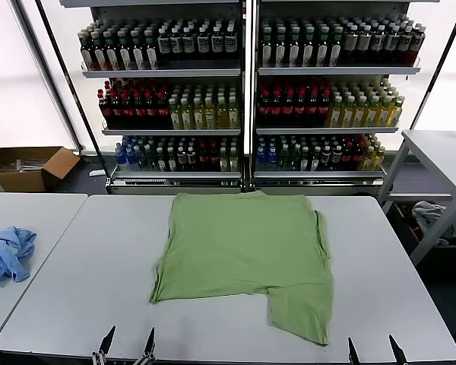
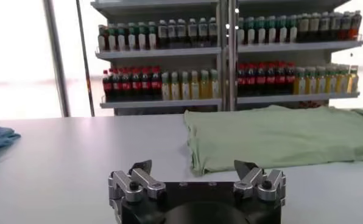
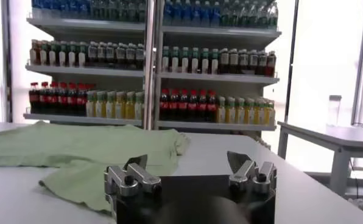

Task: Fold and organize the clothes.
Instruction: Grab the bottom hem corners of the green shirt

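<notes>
The left gripper (image 1: 127, 342) hangs at the near edge of the white table (image 1: 76, 289), its two dark fingers spread apart with nothing between them, and it touches nothing. The right gripper (image 1: 375, 350) sits at the same near edge, further along to the right, fingers likewise spread and empty. Between and beyond them, the light green shirt (image 1: 243, 251) lies flat on the middle of the table, reaching almost to the far edge. It is partly folded: the main body forms a broad panel, and one flap of cloth extends toward the near edge on the right side, closer to the right gripper. Neither gripper is in contact with the cloth. From the left wrist camera, the shirt (image 2: 279, 137) shows as a low, flat layer across the tabletop, well apart from the left gripper (image 2: 193, 170). From the right wrist camera, the near flap of the shirt (image 3: 78, 158) lies just ahead of the right gripper (image 3: 187, 164). A crumpled light blue garment (image 1: 7, 255) rests on a separate table to the left. Behind the tables stand shelves of bottled drinks (image 1: 247, 99), and a cardboard box (image 1: 26, 167) sits on the floor at far left.
</notes>
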Robot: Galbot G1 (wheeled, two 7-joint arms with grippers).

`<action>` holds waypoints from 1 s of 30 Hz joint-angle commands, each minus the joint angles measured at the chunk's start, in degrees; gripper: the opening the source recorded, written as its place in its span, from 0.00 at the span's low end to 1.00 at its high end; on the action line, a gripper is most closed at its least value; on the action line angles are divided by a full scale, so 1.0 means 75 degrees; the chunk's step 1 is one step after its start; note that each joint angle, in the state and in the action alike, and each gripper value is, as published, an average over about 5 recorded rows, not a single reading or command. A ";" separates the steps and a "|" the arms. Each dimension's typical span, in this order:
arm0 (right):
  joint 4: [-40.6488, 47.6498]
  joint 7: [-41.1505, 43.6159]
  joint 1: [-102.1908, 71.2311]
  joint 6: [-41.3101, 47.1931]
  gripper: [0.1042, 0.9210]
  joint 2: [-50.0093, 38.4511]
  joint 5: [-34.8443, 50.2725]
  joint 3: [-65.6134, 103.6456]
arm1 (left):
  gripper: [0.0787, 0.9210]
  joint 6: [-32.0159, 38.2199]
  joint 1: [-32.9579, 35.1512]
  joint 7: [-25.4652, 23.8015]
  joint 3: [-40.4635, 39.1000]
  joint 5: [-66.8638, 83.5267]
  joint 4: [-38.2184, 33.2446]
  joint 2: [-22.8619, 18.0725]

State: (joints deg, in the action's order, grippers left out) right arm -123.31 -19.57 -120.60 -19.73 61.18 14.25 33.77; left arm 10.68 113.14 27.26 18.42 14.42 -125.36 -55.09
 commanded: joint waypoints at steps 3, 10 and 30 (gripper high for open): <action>-0.1490 -0.0756 0.0418 0.3355 0.88 -0.0306 0.0409 0.0071 | 0.88 -0.2989 -0.0544 -0.0069 0.0411 0.1031 -0.1370 0.0326; -0.1802 -0.0605 0.1473 0.5250 0.88 -0.0280 0.1254 -0.0413 | 0.88 -0.4173 -0.1169 -0.0537 0.0498 0.1721 -0.1488 0.0383; -0.0925 -0.0326 0.2415 0.6442 0.88 0.0030 0.2123 -0.1150 | 0.88 -0.5439 -0.3229 -0.0881 0.0287 0.3223 -0.0247 0.0055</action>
State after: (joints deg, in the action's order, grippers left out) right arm -131.26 -22.05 -104.86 24.18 61.15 27.57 26.44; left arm -24.39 96.28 21.65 21.18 33.62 -131.30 -54.08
